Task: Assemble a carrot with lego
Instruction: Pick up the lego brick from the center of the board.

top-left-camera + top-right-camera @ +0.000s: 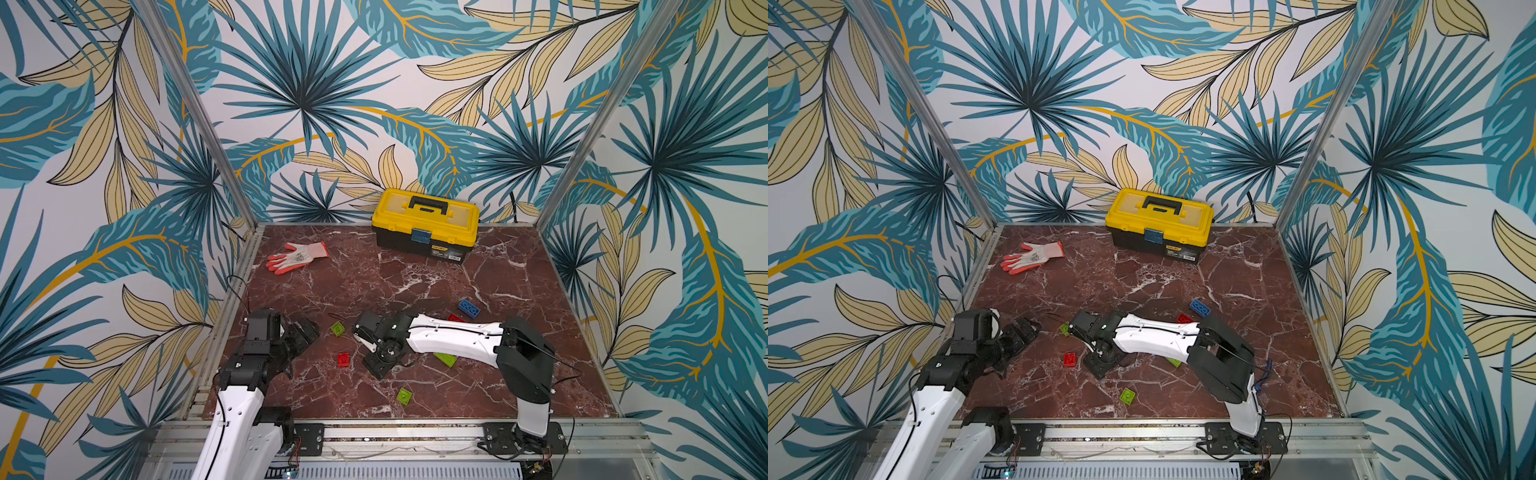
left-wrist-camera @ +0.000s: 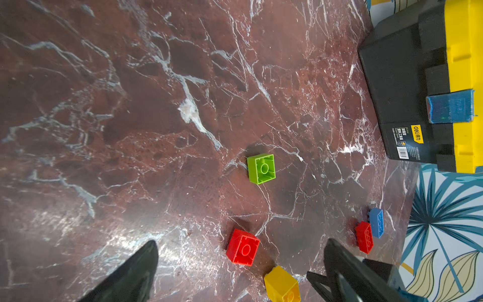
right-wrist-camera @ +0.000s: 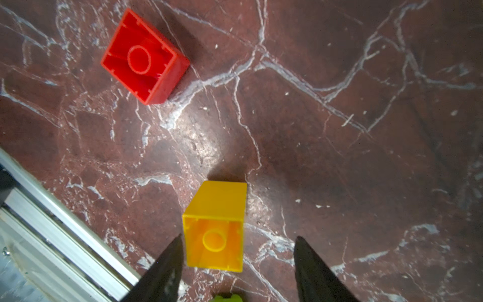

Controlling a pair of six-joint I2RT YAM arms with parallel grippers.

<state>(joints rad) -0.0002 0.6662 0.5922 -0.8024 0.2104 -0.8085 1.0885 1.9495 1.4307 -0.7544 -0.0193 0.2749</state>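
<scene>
Yellow brick [image 3: 215,224] inside parted right claw [image 3: 238,237], hidden from top views

Marble table [image 1: 415,291] carries lego bricks [image 1: 343,360], glove [image 1: 297,255], toolbox [image 1: 424,224].

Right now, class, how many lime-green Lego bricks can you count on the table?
3: the rear square brick, beside the right arm; the oblong brick, partly under that arm; the front square brick, nearest the rail. The arm may hide more.
</scene>
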